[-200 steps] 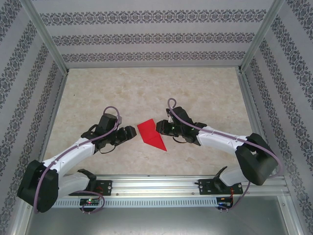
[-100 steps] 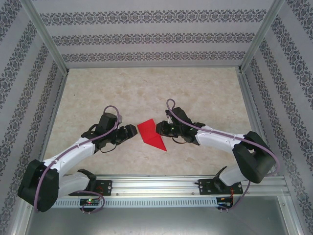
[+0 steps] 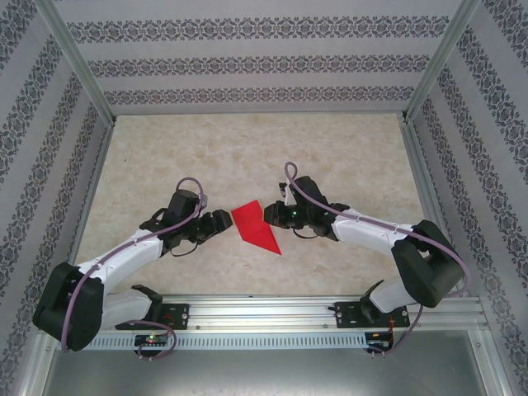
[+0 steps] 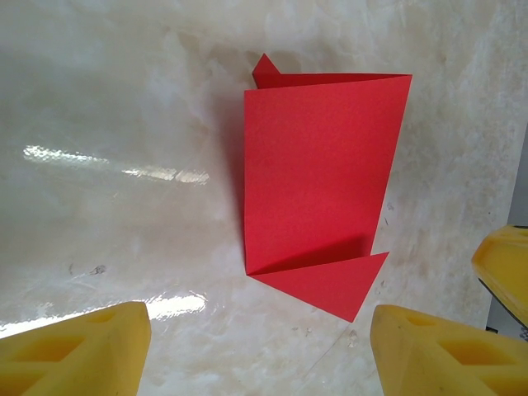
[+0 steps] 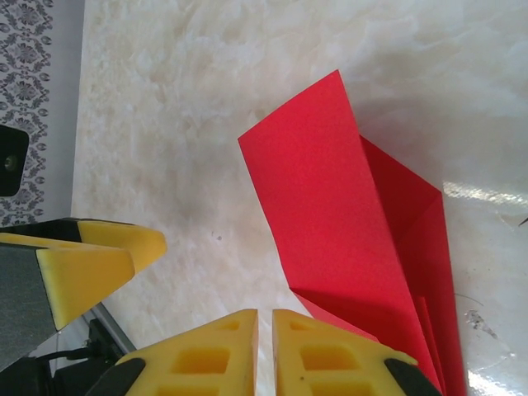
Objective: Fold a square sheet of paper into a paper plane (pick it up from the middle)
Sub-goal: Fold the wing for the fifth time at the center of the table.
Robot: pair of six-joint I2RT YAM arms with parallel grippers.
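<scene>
1. a partly folded red sheet of paper (image 3: 254,227) lies on the pale marbled counter (image 3: 247,148), in the middle toward the near side, between the two arms
2. from above it reads as a slanted red shape with a sharp point aimed at the near edge
3. in the left wrist view the sheet of paper (image 4: 318,173) is a tall rectangular panel, with a small triangular tip poking past one far corner and a larger triangular flap at the near end
4. the left claw (image 3: 221,223) sits just to the left of the sheet and apart from it
5. in its own camera the left claw (image 4: 257,318) has its yellow pads spread wide with nothing between them, and the sheet lies beyond the tips
6. the right claw (image 3: 269,216) is at the sheet's right edge
7. in its own camera the right claw (image 5: 265,318) has its two yellow pads together, only a thin slit between them and no paper in it
8. there the sheet of paper (image 5: 330,206) has one layer raised off the counter above another, and its near corner runs just behind one pad; i cannot tell whether they touch
</scene>
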